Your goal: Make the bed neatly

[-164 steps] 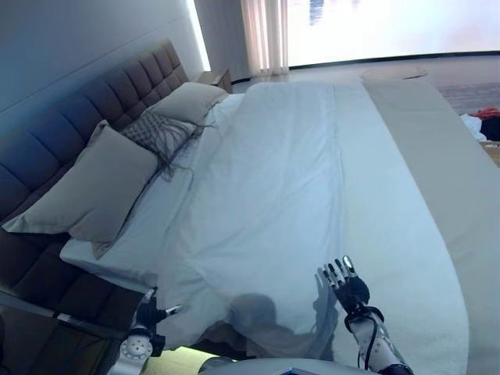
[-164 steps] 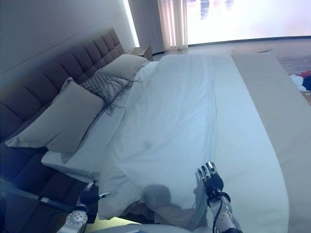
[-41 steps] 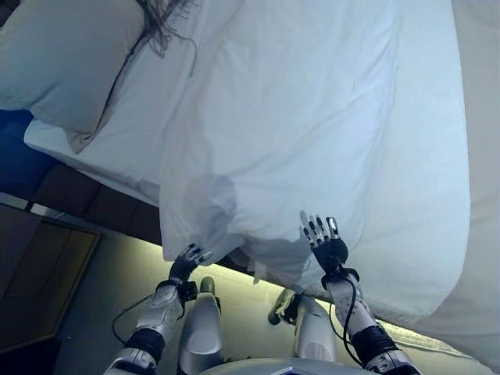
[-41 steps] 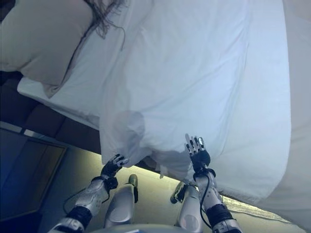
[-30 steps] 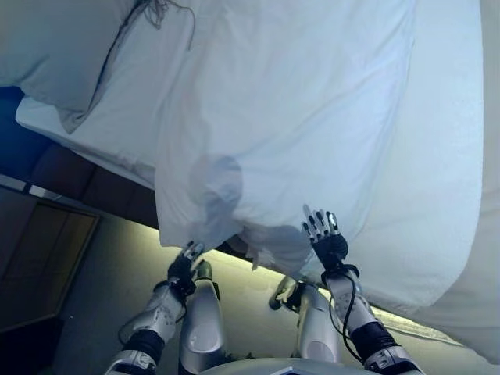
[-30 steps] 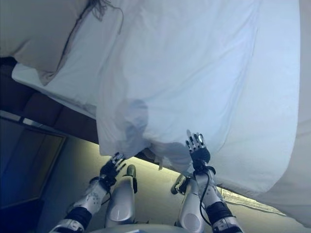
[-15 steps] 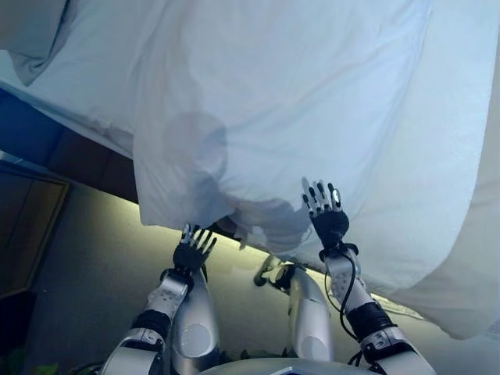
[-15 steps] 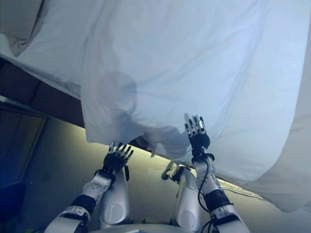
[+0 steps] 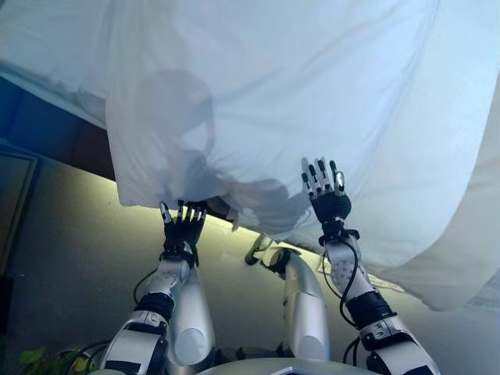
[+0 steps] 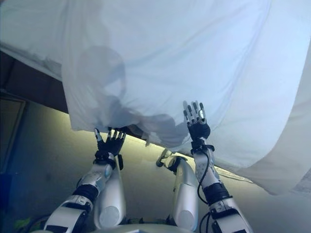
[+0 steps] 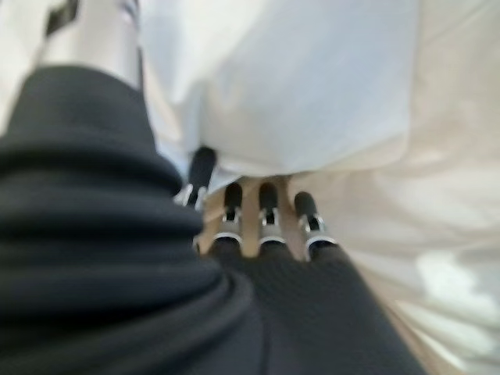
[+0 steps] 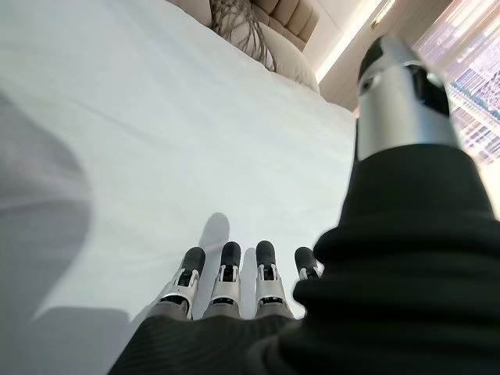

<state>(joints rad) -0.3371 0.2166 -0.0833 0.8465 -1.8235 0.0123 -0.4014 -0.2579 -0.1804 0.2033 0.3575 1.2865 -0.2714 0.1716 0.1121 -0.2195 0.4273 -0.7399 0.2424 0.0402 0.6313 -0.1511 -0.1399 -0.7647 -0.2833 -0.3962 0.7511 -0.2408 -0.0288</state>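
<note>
the duvet (image 9: pixel 312 101) runs off the head views' top and sides; its hanging edge hides the bed side, and the left wrist view is blurred

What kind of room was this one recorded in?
Most likely a bedroom: a white duvet hangs over the bed's edge, and the right wrist view shows a tufted headboard with a fringed cushion. Left hand and right hand are open.
</note>
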